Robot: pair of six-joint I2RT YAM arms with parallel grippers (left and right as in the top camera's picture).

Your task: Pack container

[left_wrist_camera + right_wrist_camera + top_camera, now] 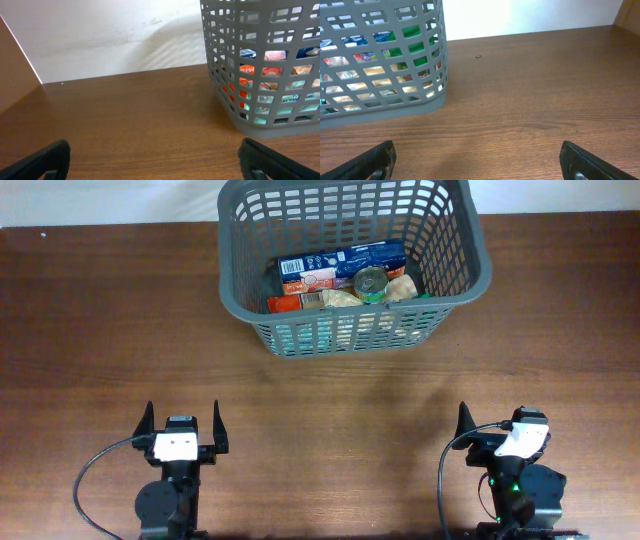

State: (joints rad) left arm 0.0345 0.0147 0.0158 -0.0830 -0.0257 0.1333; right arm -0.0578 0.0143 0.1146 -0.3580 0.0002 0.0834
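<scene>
The container, a large dark grey basket [455,285] with lattice sides, stands at the far middle of the table. It holds a blue box [340,263], a small metal can [372,283], red and orange packets [290,302] and pale bags. The basket also shows in the left wrist view [225,75] and the right wrist view [432,60]. My left gripper [182,423] is open and empty at the near left; its fingers show wide apart in the left wrist view [155,160]. My right gripper [495,422] is open and empty at the near right, fingers wide apart in the right wrist view [480,160].
The brown wooden table [100,330] reaches a white wall at the far edge. A small dark speck [478,56] lies on the table right of the basket.
</scene>
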